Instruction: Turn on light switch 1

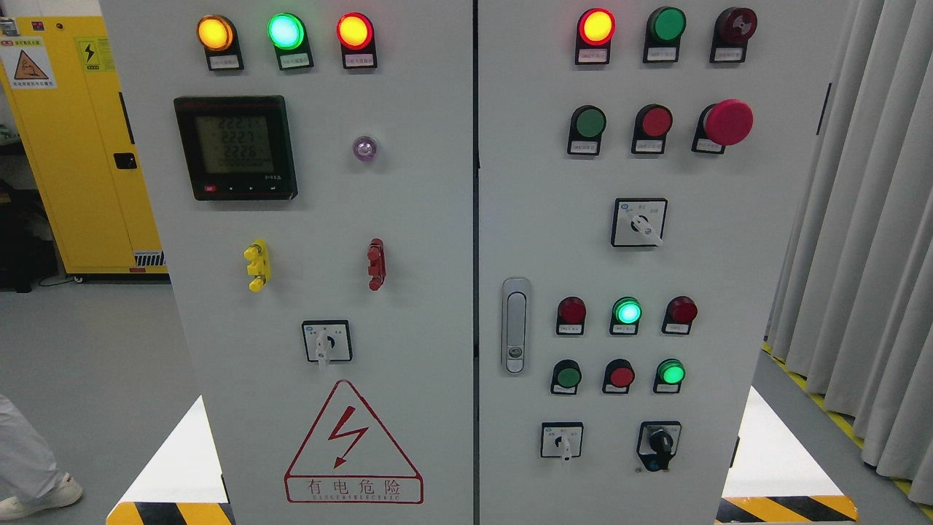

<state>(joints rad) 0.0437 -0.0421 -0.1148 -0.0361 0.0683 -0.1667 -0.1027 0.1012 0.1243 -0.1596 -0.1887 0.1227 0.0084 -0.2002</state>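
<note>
A grey control cabinet (408,219) with two doors fills the head view. The right door carries a row of three lamps with only the left red lamp lit, push buttons, and a white rotary switch (638,223) at mid height. Lower down sit three lamps with the middle green lamp (627,312) lit, and three buttons with the right green button (670,373) glowing. At the bottom are a white rotary switch (562,440) and a black knob switch (660,442). The left door has another white rotary switch (326,343). Neither of my hands shows anywhere.
The left door holds a digital meter (235,147), yellow, green and red lit lamps, and a red danger triangle (353,445). A door handle (515,325) sits by the seam. A yellow cabinet (73,146) stands at left, grey curtains (860,219) at right. A person's leg and white shoe (33,481) show lower left.
</note>
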